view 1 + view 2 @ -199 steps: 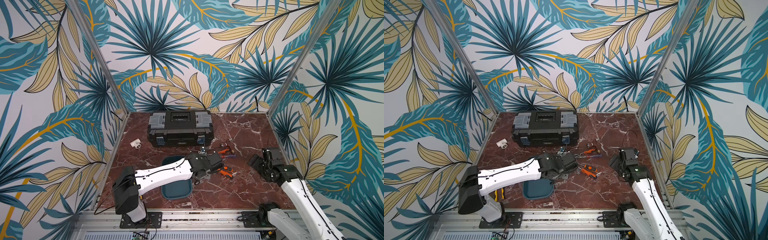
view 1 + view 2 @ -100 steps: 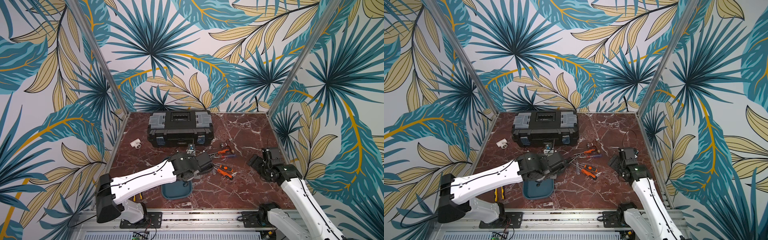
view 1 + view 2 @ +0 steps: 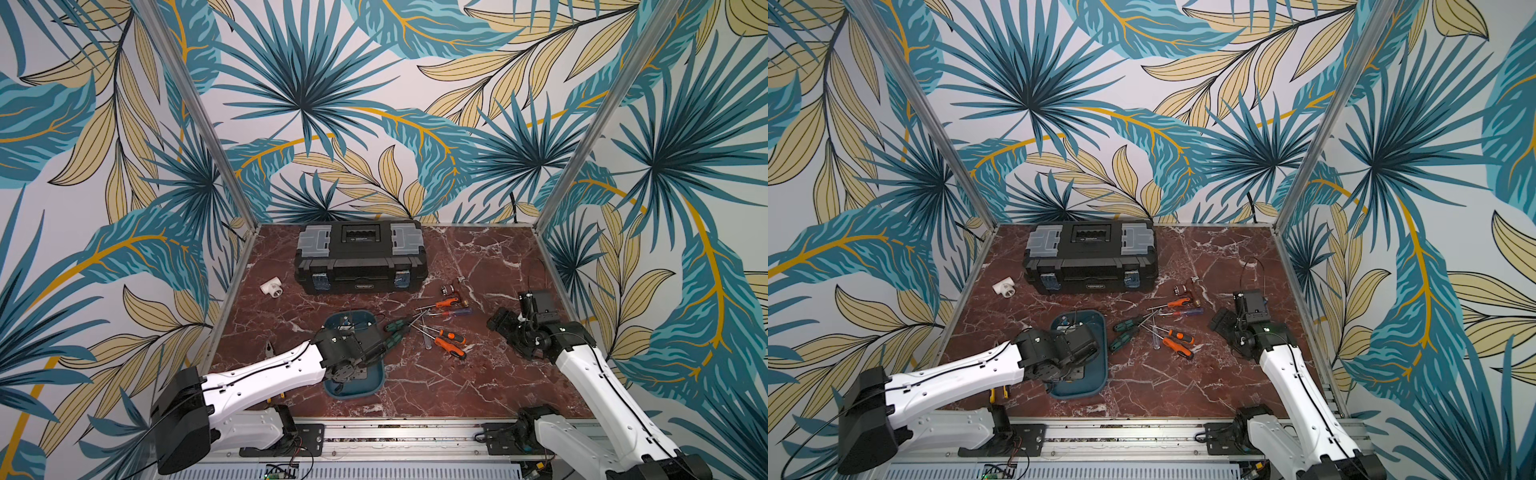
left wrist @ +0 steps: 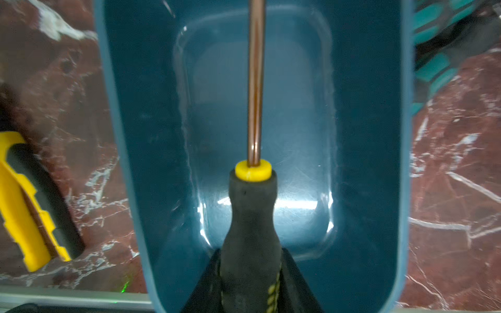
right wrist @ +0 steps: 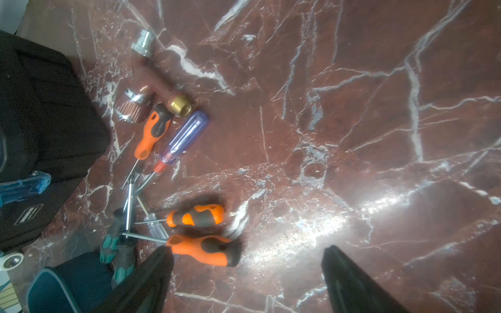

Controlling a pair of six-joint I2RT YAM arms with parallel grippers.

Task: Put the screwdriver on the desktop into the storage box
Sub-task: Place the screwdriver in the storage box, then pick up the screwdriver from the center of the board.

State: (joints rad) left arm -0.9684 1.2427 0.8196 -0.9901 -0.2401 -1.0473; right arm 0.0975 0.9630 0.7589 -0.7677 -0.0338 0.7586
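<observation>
My left hand (image 4: 250, 273) is clamped on the black-handled screwdriver (image 4: 252, 206), its shaft over the storage box (image 4: 374, 135). My right hand (image 5: 246, 252) hangs above the desk (image 5: 352, 108), jaws apart.

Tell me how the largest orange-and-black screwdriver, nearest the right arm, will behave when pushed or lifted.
The orange screwdriver looks stiff: steel shaft, solid handle. Its dark rubbery patches should resist slipping. The rounded handle may roll if nudged, and its shaft crosses the clear-handled screwdriver, so that would probably shift too.
</observation>
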